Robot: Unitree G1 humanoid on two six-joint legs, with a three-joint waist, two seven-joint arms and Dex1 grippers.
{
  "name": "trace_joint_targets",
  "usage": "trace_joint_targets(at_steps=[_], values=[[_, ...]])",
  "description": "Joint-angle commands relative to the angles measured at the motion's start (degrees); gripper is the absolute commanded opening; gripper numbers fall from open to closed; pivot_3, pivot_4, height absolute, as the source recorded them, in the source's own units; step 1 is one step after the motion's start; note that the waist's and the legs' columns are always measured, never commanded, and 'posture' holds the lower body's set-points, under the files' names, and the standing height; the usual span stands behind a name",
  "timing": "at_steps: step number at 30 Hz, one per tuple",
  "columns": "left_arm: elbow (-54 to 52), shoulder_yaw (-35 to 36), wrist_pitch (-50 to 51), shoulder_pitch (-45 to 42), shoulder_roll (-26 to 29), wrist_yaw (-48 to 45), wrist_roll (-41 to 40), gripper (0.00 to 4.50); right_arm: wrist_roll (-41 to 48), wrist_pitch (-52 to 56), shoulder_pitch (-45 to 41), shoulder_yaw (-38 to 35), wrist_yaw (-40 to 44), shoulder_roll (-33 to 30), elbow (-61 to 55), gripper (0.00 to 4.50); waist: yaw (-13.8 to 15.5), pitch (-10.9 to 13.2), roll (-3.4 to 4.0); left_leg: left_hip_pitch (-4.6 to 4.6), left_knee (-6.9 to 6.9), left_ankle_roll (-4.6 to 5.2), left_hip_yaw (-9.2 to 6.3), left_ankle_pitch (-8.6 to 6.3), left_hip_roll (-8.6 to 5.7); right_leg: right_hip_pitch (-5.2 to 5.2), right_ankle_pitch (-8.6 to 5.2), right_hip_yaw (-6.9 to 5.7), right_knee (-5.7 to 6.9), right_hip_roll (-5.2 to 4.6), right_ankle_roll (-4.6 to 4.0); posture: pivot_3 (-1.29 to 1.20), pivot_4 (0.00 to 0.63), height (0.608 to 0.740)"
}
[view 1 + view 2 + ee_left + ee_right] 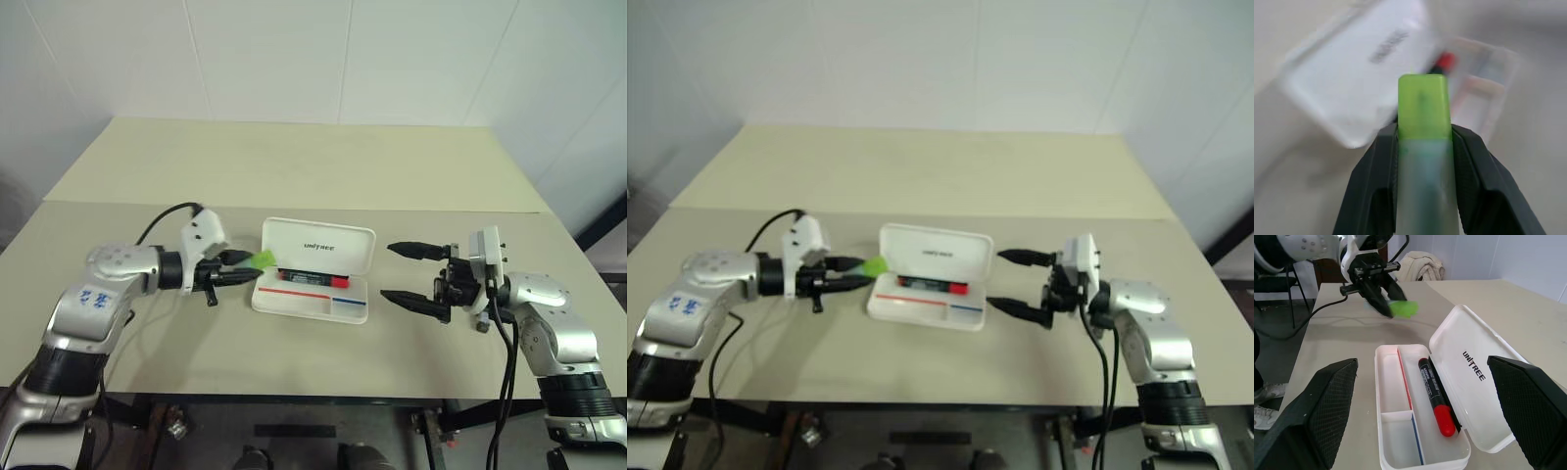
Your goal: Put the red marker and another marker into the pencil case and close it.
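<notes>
White hard-plastic pencil case [312, 294] lies open on the table [294, 166], lid raised toward the far side. Inside, against the hinge, rests the red marker [1437, 399]. Left gripper [243, 267], just beside the case's left end, is clamped on the green-capped marker [1423, 117] — cap pointing at the case. Right gripper [407, 275], near the case's right end, has its fingers spread wide — nothing between them.

Lab: bare table [294, 166], white walls [274, 59]
</notes>
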Motion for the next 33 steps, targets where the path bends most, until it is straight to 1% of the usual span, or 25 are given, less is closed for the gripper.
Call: trace_joint_targets(at_steps=[1, 4, 8, 13, 17, 24, 33], values=[[6.9, -2.3, -4.7, -6.2, -3.1, -5.6, 0.3, 1.12, 1.3, -0.2, 1.6, -2.2, -2.0, -0.4, -4.0, 4.5, 0.3, 0.0, 0.0, 0.0, 0.01, 0.02, 0.0, 0.0, 0.01, 0.0, 0.0, 0.01, 0.0, 0.02, 0.0, 0.0, 0.15, 0.74], [12.1, -4.6, -6.9, -10.4, -6.2, -8.6, 1.6, 1.12, 1.4, -0.1, 3.6, -2.9, -3.6, -0.4, -6.1, 4.5, 0.7, 0.0, 0.0, -0.02, 0.04, 0.04, 0.0, -0.02, 0.03, -0.02, 0.0, 0.01, 0.0, 0.07, 0.01, 0.0, 0.15, 0.74], [16.8, -7.9, -11.3, -13.4, -9.0, -11.8, 4.6, 1.12, 1.7, -0.1, 6.5, -3.7, -5.8, -0.5, -9.0, 4.5, 0.6, 0.0, 0.0, -0.03, 0.07, 0.07, 0.03, -0.03, 0.04, -0.04, -0.02, 0.06, 0.06, 0.12, 0.06, 0.0, 0.15, 0.74], [23.9, -11.1, -16.6, -16.5, -13.1, -12.2, 9.2, 1.12, 2.1, 0.1, 10.4, -4.8, -8.9, -0.6, -12.9, 4.5, 0.8, 0.0, -0.01, -0.04, 0.32, 0.08, 0.04, -0.04, 0.02, -0.05, -0.04, 0.1, 0.28, 0.12, 0.09, 0.0, 0.15, 0.74], [27.1, -12.0, -18.2, -17.8, -15.4, -12.2, 11.4, 1.12, 2.4, 0.3, 12.5, -5.5, -10.3, -1.0, -14.8, 4.5, 0.7, 0.0, -0.02, -0.05, 0.59, 0.13, 0.07, -0.07, 0.0, -0.01, 0.01, 0.18, 0.42, 0.13, 0.18, 0.0, 0.15, 0.74], [29.1, -12.5, -20.3, -17.7, -16.7, -13.6, 13.7, 1.12, 3.2, 0.4, 15.3, -5.8, -10.3, -1.9, -16.5, 4.5, 0.6, 0.0, -0.02, -0.05, 0.89, 0.18, 0.06, -0.09, 0.01, -0.01, 0.0, 0.21, 0.75, 0.18, 0.19, 0.0, 0.15, 0.74], [31.5, -12.6, -22.3, -17.9, -17.6, -12.9, 15.9, 1.12, 3.2, 0.1, 15.1, -5.9, -10.6, -2.3, -15.9, 4.5, 0.7, 0.0, -0.03, -0.05, 0.89, 0.19, 0.04, -0.09, 0.01, -0.01, -0.01, 0.2, 0.76, 0.18, 0.21, 0.0, 0.15, 0.74]])
